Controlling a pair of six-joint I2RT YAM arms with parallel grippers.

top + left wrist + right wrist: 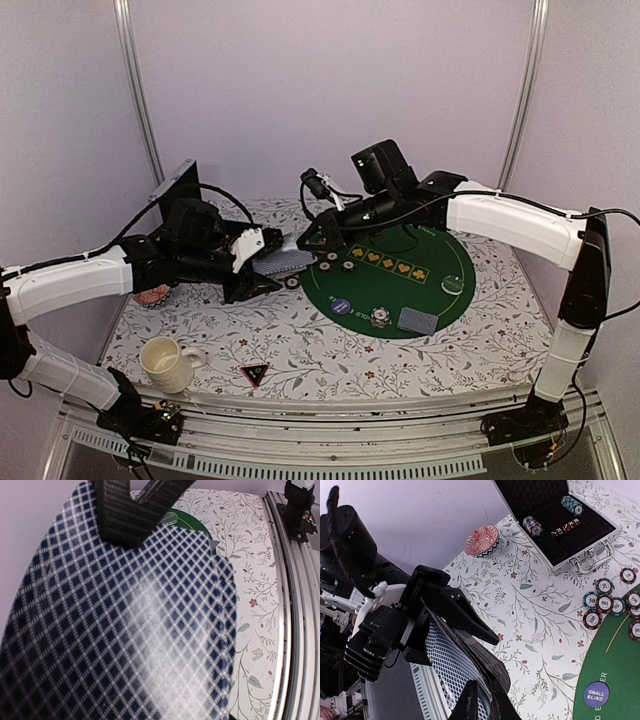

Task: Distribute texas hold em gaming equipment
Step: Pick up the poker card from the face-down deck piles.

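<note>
looking like robot lab booth: pale wall panels [330, 90] enclosing floral-clothed table [330, 360], metal posts [135, 80] standing in corners, left arm [70, 285] and right arm [510, 220] sitting bolted at aluminium rail [350, 455].

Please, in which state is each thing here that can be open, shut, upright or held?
case, open
mug, upright
deck of cards, held off the table
left gripper, shut on deck of cards
right gripper, at the deck's top, grip unclear
small blind button, label up

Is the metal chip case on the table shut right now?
No, the chip case lies with its lid open, chip stacks showing inside.
</note>
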